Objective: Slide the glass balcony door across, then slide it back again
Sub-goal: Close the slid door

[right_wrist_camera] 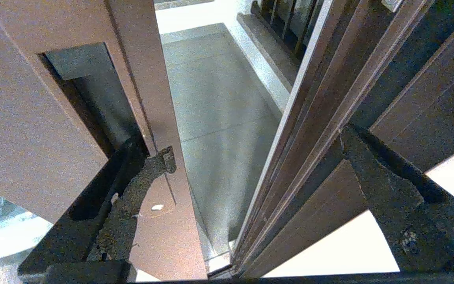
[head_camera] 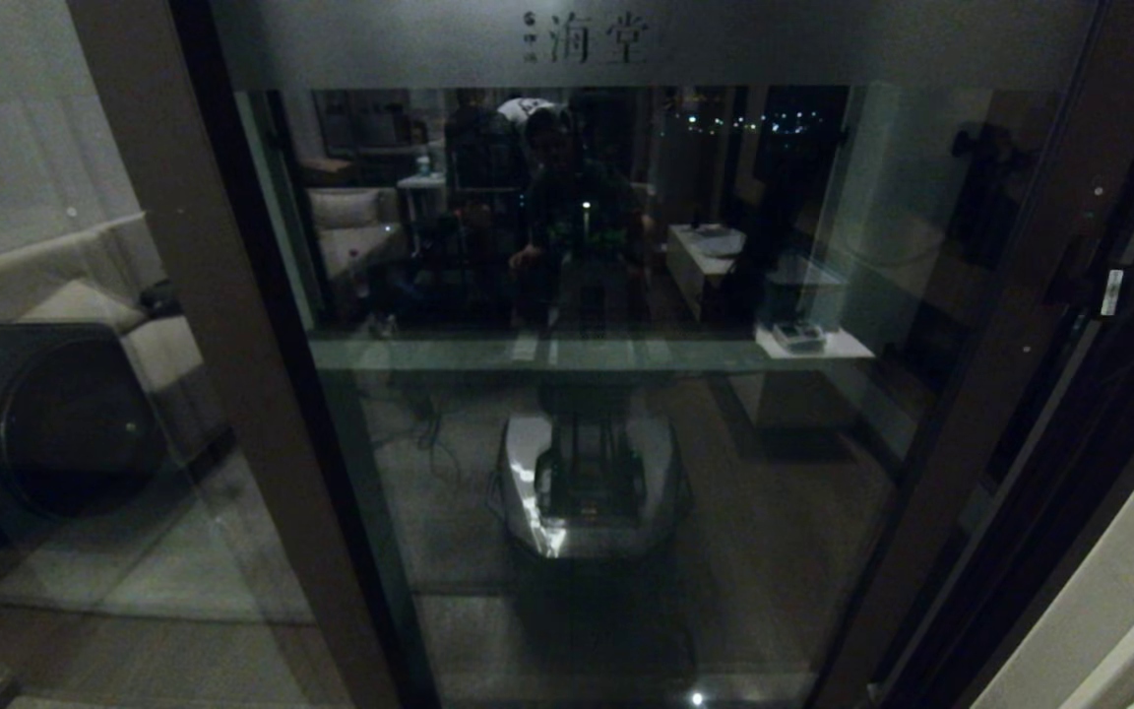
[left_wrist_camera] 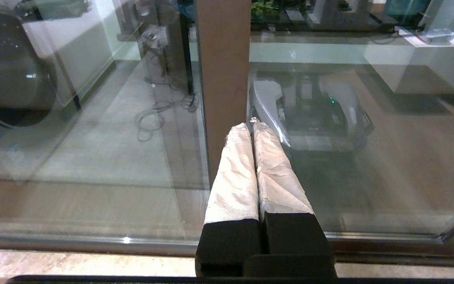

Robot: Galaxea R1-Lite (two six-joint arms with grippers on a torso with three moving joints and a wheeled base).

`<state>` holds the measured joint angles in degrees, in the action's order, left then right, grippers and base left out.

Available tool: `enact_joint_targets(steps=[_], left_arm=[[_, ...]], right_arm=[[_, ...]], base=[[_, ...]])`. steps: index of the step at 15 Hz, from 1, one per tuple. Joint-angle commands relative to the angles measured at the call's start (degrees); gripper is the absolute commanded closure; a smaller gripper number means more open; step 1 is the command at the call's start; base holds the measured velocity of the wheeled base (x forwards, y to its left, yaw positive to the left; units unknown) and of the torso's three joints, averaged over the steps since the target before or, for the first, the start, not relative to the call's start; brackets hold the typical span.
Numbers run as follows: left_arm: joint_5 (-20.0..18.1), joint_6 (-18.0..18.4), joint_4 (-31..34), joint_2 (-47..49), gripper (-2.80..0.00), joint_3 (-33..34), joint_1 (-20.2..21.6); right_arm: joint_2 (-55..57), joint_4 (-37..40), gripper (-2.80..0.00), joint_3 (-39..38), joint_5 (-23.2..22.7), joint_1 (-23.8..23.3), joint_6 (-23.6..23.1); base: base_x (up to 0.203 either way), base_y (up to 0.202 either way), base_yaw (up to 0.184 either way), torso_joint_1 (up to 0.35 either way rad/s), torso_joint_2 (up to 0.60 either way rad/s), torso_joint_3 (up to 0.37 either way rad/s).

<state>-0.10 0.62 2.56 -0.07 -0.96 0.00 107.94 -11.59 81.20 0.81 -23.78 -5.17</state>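
Observation:
The glass balcony door [head_camera: 995, 325] fills the head view, with a frosted top band with Chinese characters [head_camera: 587, 39] and a dark brown frame. In the right wrist view my right gripper [right_wrist_camera: 256, 146] is open wide. One of its fingers [right_wrist_camera: 140, 185] lies against the door's stile [right_wrist_camera: 160, 98] beside the recessed pull slot [right_wrist_camera: 89, 102], and the other finger [right_wrist_camera: 388, 177] is over by the jamb. A gap between stile and jamb shows the balcony floor. My left gripper [left_wrist_camera: 250, 125] is shut on nothing, its cloth-wrapped fingertips close to a brown stile [left_wrist_camera: 223, 71].
A dark round drum [head_camera: 65, 423] stands behind the left pane, seen too as the drum [left_wrist_camera: 6, 75] in the left wrist view. The jamb's tracks [right_wrist_camera: 317, 118] run beside the gap, with grey balcony floor [right_wrist_camera: 219, 102] and railing bars [right_wrist_camera: 286, 19] beyond. A pale wall [head_camera: 1099, 591] is at right.

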Motion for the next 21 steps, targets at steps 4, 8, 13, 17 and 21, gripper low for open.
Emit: enact_joint_targets(steps=[4, 8, 13, 17, 21], left_arm=[[0.01, -0.01, -0.01, -0.01, 0.0, 0.0, 0.0], [0.01, -0.01, -0.01, -0.01, 0.0, 0.0, 0.0], [-0.07, -0.01, -0.01, -0.01, 0.0, 0.0, 0.0], [-0.07, -0.01, -0.01, -0.01, 0.0, 0.0, 0.0], [0.01, -0.01, -0.01, -0.01, 0.0, 0.0, 0.0]], right_arm=[[0.02, -0.61, 0.0, 0.18, 0.24, -0.96, -0.02], [-1.06, -0.62, 0.0, 0.09, -0.02, -2.51, -0.02], [-1.81, -0.62, 0.0, -0.56, -1.2, -4.35, -0.1], [-3.03, -0.62, 0.0, -1.7, -3.09, -6.49, -0.1], [-7.69, -0.61, 0.0, -6.27, -5.24, -6.71, -0.19]], base=[[0.0, 0.0, 0.0, 0.0, 0.0, 0.0], [0.0, 0.0, 0.0, 0.0, 0.0, 0.0], [0.0, 0.0, 0.0, 0.0, 0.0, 0.0], [0.0, 0.0, 0.0, 0.0, 0.0, 0.0], [0.0, 0.0, 0.0, 0.0, 0.0, 0.0]])
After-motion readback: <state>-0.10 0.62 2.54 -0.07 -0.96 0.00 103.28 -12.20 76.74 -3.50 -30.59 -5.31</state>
